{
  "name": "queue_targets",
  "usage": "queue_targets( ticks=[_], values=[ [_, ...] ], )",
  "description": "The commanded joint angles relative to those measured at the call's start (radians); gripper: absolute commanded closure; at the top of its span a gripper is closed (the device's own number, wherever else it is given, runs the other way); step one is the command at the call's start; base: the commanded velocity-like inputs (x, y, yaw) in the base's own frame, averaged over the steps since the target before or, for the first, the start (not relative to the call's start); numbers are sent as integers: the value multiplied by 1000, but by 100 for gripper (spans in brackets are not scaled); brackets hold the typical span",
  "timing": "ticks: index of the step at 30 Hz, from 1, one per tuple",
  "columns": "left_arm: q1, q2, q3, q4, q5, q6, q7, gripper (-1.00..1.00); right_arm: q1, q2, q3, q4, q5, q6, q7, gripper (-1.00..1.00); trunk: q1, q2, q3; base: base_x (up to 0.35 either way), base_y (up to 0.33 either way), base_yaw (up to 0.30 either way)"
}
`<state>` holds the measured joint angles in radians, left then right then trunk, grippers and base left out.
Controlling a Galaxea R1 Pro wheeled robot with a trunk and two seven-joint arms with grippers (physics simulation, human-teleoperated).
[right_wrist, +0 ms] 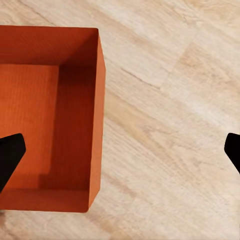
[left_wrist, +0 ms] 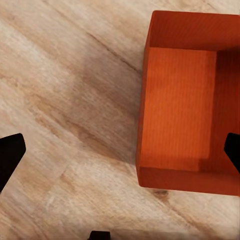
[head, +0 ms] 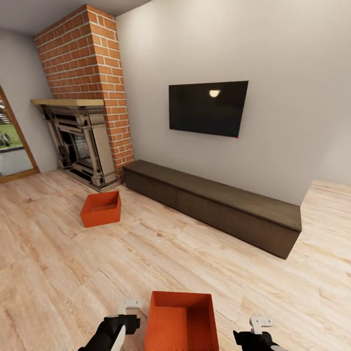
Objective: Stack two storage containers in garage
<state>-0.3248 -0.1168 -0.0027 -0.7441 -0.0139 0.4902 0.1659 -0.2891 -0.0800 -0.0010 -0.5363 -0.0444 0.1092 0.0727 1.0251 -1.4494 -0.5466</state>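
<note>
Near storage container (head: 181,321) — orange-red, open-topped, on the light plank floor (head: 195,253) in front of the long dark cabinet (head: 214,204); second container (head: 101,208) beside the brick fireplace (head: 87,97). Left gripper (head: 130,312) and right gripper (head: 261,325) flank the near container — fingers spread, holding nothing.

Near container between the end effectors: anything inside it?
Nothing visible inside the near container: both wrist views show bare orange bottom and walls. In the left wrist view a dark fingertip covers a bit of one wall.
</note>
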Motion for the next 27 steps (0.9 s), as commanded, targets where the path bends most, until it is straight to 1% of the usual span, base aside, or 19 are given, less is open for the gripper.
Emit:
queue_targets(
  ticks=[1, 6, 9, 27],
  values=[
    [0, -1, 0, -1, -1, 5, 3, -100, 0, 1, 1, -2, -5, 6, 3, -100, 0, -1, -3, 0, 0, 86],
    [0, -3, 0, -1, -1, 5, 2, -100, 1, 17, 2, -2, -4, 6, 3, -100, 0, -1, -10, 0, 0, 91],
    [0, -6, 0, -1, -1, 5, 1, -100, 1, 22, 2, -2, -3, 6, 3, -100, 0, -1, -14, 0, 0, 102],
    [0, -7, 0, -1, -1, 4, 1, -100, 1, 23, 1, -1, -5, 6, 2, -100, 0, -1, -42, 0, 0, 105]
  ],
)
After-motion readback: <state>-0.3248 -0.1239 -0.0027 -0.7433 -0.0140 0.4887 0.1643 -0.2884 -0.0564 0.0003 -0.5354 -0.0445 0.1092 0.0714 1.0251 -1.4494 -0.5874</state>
